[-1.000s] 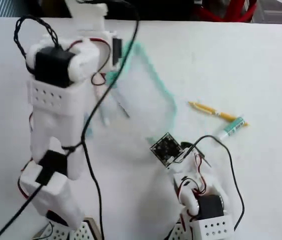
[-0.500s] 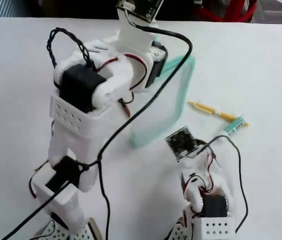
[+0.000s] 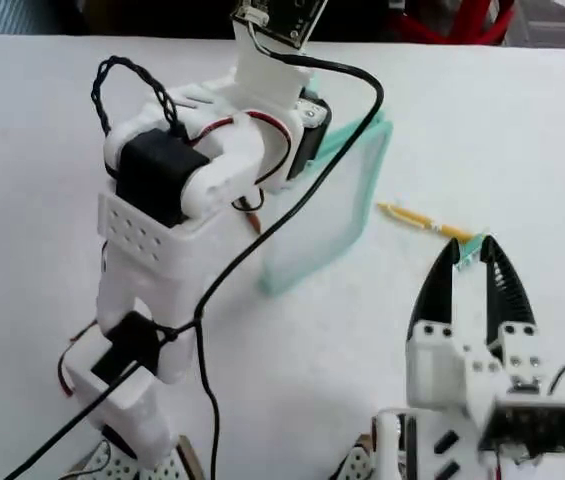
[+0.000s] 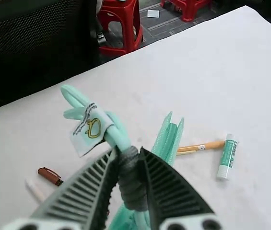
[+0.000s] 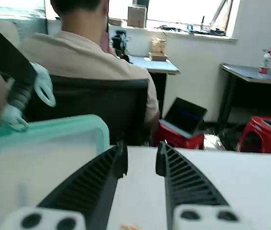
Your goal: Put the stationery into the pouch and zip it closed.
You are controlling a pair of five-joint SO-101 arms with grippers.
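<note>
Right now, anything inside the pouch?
Nothing shows through the translucent side of the pouch, held up by the left gripper. The pencil and glue stick lie on the table outside it. The part behind the left arm is covered, so unconfirmed.

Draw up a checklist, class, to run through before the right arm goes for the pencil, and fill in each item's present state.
1. Left gripper clamped on the pouch: ok, it holds the pouch up by one end.
2. Pouch mouth open to take things: cannot tell.
3. Right gripper open and empty: ok.
4. Pencil lying free, nothing on top of it: not ok, the glue stick lies across one end.
5. Glue stick clear of the pencil: not ok, their ends overlap.
6. Stationery inside the pouch: not ok; pencil, glue stick and brown pen lie on the table.
</note>
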